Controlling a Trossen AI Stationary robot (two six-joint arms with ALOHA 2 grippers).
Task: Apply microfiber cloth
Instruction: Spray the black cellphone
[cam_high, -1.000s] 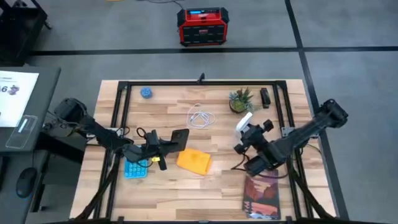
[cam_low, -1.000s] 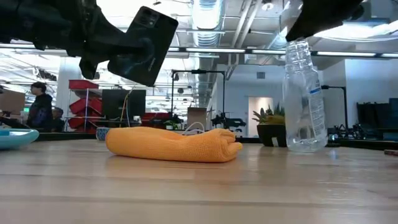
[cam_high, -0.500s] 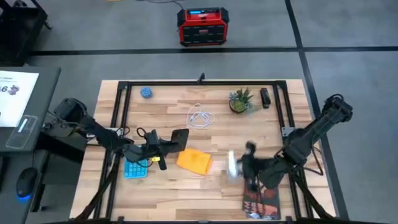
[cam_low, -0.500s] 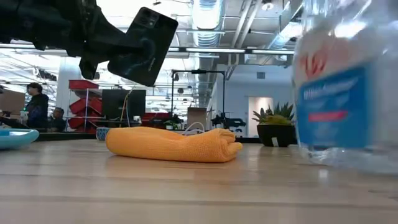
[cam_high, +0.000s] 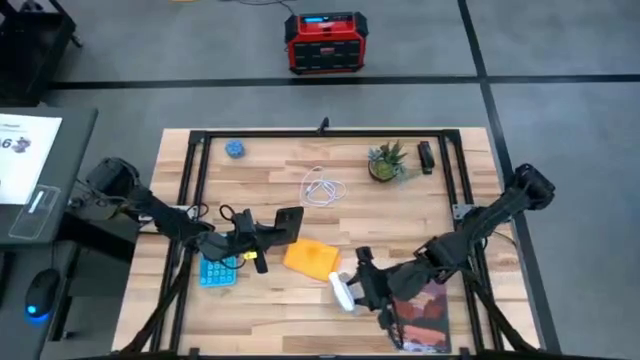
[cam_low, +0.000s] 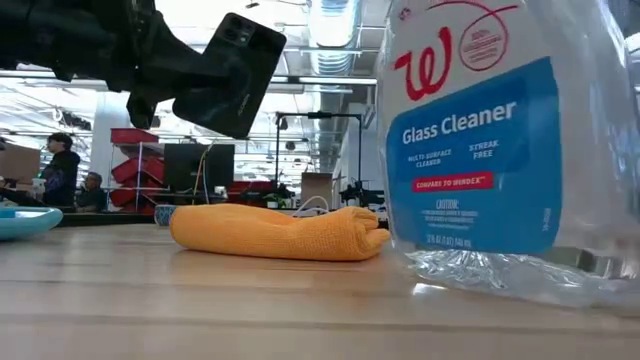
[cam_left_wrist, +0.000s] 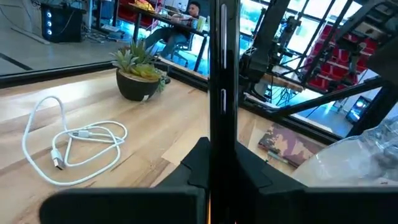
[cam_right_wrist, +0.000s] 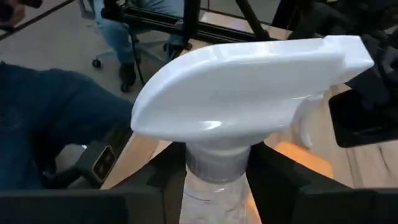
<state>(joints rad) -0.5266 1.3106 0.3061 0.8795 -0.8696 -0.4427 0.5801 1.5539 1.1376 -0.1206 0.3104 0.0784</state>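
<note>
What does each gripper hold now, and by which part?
The left gripper holds the black flat smartphone by its lower edge. The right gripper holds the clear plastic glass-cleaner spray bottle at its neck, under the white trigger head.

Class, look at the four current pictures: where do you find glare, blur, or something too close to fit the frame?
Low view: bright ceiling lights glare, and the spray bottle overfills the frame. Left wrist view: the phone edge-on is a dark bar, background soft. Right wrist view: the bottle's white sprayer head looms large, room behind blurred.
</note>
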